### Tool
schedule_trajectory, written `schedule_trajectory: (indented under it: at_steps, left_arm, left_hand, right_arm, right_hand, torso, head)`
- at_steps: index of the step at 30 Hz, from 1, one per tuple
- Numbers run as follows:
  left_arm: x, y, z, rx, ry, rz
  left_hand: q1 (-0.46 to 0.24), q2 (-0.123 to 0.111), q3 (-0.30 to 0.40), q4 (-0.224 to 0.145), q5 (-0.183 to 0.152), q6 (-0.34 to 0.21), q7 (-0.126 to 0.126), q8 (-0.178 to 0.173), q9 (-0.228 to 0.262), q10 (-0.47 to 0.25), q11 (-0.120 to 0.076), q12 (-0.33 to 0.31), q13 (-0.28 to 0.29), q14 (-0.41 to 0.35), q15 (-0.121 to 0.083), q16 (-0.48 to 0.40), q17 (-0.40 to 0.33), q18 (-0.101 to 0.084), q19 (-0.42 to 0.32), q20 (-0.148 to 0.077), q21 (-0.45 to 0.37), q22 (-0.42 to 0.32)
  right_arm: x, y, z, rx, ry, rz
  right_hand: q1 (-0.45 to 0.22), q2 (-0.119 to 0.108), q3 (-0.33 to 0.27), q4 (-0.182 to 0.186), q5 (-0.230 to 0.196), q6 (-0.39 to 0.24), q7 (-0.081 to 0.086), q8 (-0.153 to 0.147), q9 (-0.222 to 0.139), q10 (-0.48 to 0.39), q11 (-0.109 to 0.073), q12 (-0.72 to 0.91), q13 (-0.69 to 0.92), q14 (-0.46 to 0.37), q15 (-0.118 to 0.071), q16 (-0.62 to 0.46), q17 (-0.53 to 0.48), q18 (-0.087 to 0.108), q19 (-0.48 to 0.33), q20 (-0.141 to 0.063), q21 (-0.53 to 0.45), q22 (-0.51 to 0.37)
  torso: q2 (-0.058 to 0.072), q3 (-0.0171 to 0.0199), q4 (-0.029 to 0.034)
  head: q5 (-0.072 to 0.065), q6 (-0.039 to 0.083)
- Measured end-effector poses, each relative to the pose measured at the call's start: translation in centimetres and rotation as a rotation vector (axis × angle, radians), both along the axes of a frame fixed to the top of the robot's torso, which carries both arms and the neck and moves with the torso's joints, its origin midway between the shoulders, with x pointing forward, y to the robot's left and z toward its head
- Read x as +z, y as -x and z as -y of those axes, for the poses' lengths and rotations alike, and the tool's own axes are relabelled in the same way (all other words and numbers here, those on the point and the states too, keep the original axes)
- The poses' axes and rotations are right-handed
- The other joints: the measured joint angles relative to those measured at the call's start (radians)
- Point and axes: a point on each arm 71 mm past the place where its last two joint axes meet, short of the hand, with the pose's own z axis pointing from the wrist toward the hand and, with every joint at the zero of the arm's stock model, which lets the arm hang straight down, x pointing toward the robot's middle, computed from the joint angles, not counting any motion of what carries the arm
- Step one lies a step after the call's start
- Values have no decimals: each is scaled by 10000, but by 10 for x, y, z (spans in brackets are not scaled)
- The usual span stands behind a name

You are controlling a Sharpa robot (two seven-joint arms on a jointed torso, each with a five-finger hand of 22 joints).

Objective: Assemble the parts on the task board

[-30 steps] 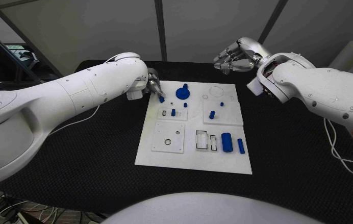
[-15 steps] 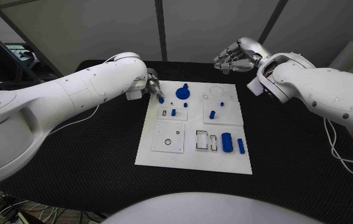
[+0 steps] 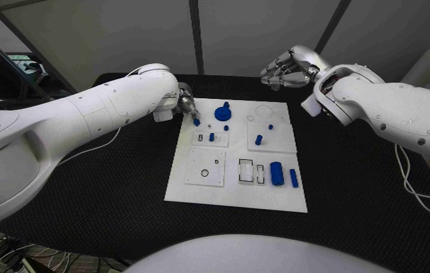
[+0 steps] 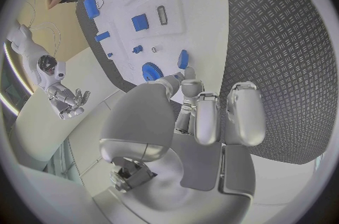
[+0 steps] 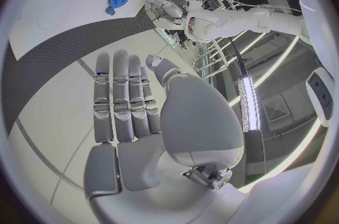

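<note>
The white task board (image 3: 235, 198) lies in the middle of the black table. My left hand (image 3: 186, 103) hovers at the board's far left corner just above a small blue peg (image 3: 196, 122); the left wrist view shows that peg (image 4: 183, 58) just beyond the fingers (image 4: 205, 117). A blue gear (image 3: 222, 111) stands close to the right of the peg. My right hand (image 3: 287, 68) is raised beyond the board's far right corner, its fingers (image 5: 120, 100) straight and holding nothing.
Several small blue pegs (image 3: 258, 140) stand in the board's middle blocks. A blue cylinder (image 3: 277, 173) and a slim blue bar (image 3: 293, 178) lie at the near right. A white square plate (image 3: 206, 167) with a hole sits at the near left.
</note>
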Motion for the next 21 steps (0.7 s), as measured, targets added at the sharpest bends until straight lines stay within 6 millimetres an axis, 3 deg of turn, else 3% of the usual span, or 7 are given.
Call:
schedule_trajectory:
  at_steps: [9,21]
  left_arm:
    - [0,0,0,-1,28,-43]
    - [-1,1,0,-51,-2,-172]
  left_hand:
    - [-487,-487,-329,185,-40,38,38,-49,-66,0,0,0,0,0,0,0,0,0,0,0,0,23]
    - [-672,-672,-626,173,-39,73,73,-136,-134,0,0,-1,2,0,0,0,0,0,0,0,0,41]
  right_arm:
    - [0,0,0,5,3,-6]
    - [0,0,0,22,8,-20]
  right_hand:
    - [0,0,0,0,0,0,0,0,0,0,0,0,6,0,0,0,1,0,0,0,0,0]
    - [0,0,-29,28,0,0,0,0,0,0,0,0,5,0,0,0,-9,0,0,0,0,-10]
  torso:
    - [0,-4,0]
    - [0,-6,0]
  head:
    - [11,8]
    - [19,-3]
